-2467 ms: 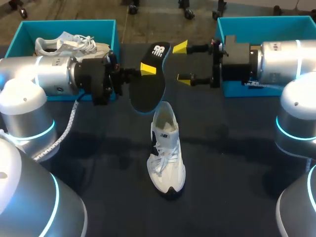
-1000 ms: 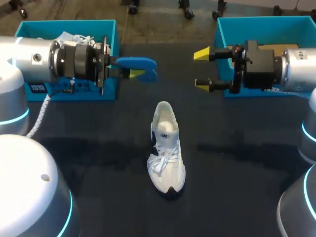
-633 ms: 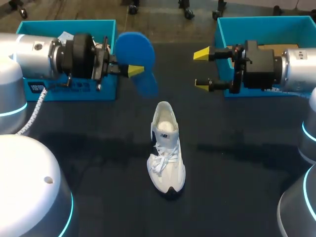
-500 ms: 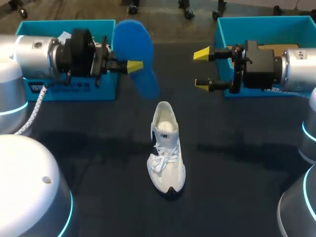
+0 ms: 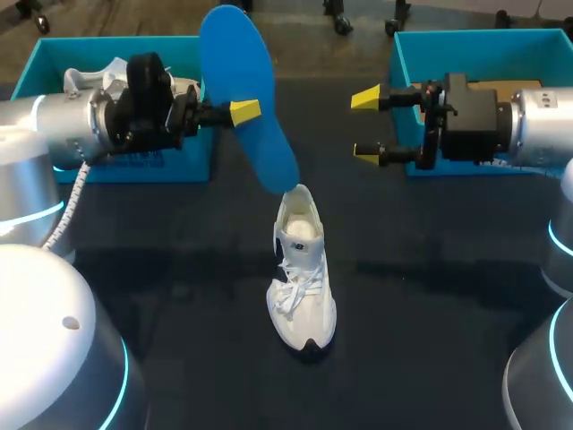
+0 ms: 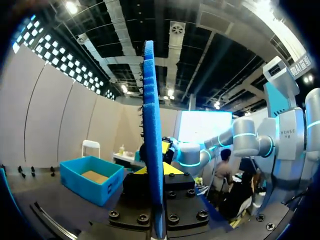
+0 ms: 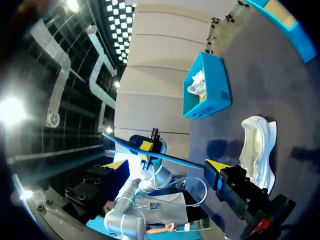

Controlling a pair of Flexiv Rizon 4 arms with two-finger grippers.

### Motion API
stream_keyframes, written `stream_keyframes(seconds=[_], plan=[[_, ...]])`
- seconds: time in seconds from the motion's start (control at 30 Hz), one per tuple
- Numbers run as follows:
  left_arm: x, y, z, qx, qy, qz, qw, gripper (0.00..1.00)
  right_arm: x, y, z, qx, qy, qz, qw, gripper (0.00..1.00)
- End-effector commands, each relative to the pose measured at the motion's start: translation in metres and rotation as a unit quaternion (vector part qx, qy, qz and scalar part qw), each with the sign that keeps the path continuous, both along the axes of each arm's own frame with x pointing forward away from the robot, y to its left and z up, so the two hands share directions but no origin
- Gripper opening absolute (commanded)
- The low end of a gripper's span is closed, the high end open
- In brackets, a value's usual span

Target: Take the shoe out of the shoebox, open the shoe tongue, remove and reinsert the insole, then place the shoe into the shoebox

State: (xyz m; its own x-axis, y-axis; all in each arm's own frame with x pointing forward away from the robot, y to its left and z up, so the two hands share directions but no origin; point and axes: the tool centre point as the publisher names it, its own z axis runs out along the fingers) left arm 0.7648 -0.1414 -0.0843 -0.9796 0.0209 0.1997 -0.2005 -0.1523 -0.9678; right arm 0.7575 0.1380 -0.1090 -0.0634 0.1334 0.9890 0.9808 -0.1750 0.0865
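Where the insole is: the blue insole is up in the air over the far middle of the table. It stands tall and leans a bit. Its high end is past the far edge, and its low end comes down close to the heel of the shoe. I cannot tell if they touch.
Left gripper: the left gripper comes in from the left side and pinches the insole near its middle, one yellow finger on each flat side. In the left wrist view the insole shows as a thin blue strip standing up between the fingers.
Right gripper: the right gripper hangs near the far right, just in front of the right shoebox. Its two yellow fingers are spread wide with nothing between them.
Shoe: the white shoe stands on its sole in the middle of the table. Its toe points to the near edge and its heel to the far edge. The laces look loose.
Left shoebox: the blue left shoebox sits at the far left corner. A second shoe, white too, lies inside.
Right shoebox: the blue right shoebox sits at the far right corner. Its floor looks brown.
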Motion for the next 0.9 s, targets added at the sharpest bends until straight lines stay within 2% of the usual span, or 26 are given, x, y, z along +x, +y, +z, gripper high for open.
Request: stream_keyframes(seconds=[0.03, 0.1, 0.3, 0.43, 0.47, 0.67, 0.9], plan=[[-0.003, 0.000, 0.000, 0.001, 0.000, 0.004, 1.000, 0.00, 0.000, 0.001, -0.001, 0.001, 0.000, -0.001, 1.000, 1.00], [-0.003, 0.000, 0.000, 0.001, 0.000, 0.004, 1.000, 0.00, 0.000, 0.001, -0.001, 0.001, 0.000, -0.001, 1.000, 1.00], [-0.003, 0.000, -0.009, 0.041, 0.152, -0.044, 0.987, 0.00, 0.000, 0.001, -0.001, 0.001, 0.000, -0.001, 1.000, 1.00], [-0.003, 0.000, -0.013, 0.045, 0.211, -0.068, 0.974, 0.00, 0.000, 0.001, -0.001, 0.001, 0.000, -0.001, 1.000, 1.00], [-0.002, 0.000, -0.013, 0.048, 0.243, -0.080, 0.966, 0.00, 0.000, 0.001, -0.001, 0.001, 0.000, -0.001, 1.000, 1.00], [-0.003, -0.002, -0.019, 0.055, 0.327, -0.102, 0.938, 0.00, 0.000, 0.001, -0.001, 0.001, 0.000, -0.001, 1.000, 1.00], [-0.004, -0.006, -0.041, 0.062, 0.408, -0.118, 0.903, 0.00, 0.000, 0.001, -0.001, 0.001, 0.000, -0.001, 1.000, 1.00]])
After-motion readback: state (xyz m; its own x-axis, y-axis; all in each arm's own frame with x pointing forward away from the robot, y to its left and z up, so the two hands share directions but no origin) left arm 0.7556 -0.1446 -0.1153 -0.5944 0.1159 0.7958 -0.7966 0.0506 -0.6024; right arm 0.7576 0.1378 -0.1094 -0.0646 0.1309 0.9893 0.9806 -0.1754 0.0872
